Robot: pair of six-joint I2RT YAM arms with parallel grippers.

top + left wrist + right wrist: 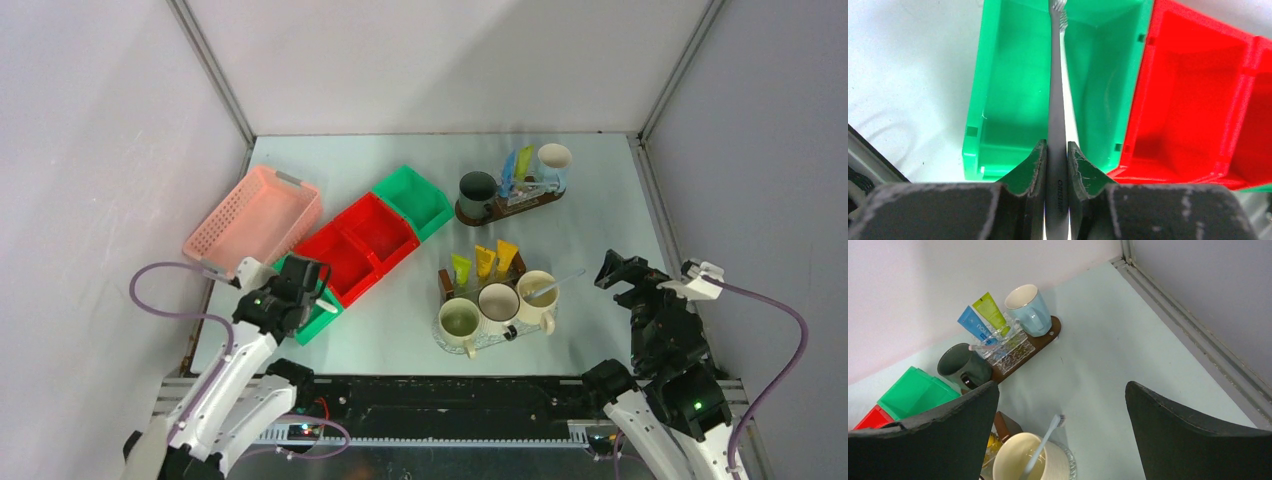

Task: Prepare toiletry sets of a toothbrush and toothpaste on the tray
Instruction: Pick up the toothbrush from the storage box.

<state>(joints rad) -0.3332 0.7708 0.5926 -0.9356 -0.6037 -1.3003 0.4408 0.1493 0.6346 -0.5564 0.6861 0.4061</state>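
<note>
The desk (590, 230) carries a slanting row of containers on my left: a pink basket (255, 220), two red bins (360, 245), a far green bin (415, 198) beyond them and a near green bin (1013, 100) by the left arm. The red bins lie between that arm and the near tray (497, 343), which holds three mugs (498, 303) in a row with three tubes (485, 262), yellow to orange, standing behind them. The far tray (520, 205), dark wood, sits toward the back wall with a dark mug (478, 190), a pale blue mug (553, 160), and a blue tube (508, 172) and a green tube (524, 160) between them.

My left tool (1056, 150) is clamped on the toothbrush (1056, 90), both fingers against the handle, over the near green bin. The toothbrush is slim and dark grey, with small lettering on the handle and bristles at the far end. My right tool (1062, 387) gapes wide and holds nothing, right of the near tray.

The left wrist view shows the grip itself; from above, the arm covers most of it. The right wrist view shows a second brush (1043, 445) leaning in the cream mug (1020, 455), head above the rim, and a third brush (979, 346) on the far tray, too small to make out from above.
</note>
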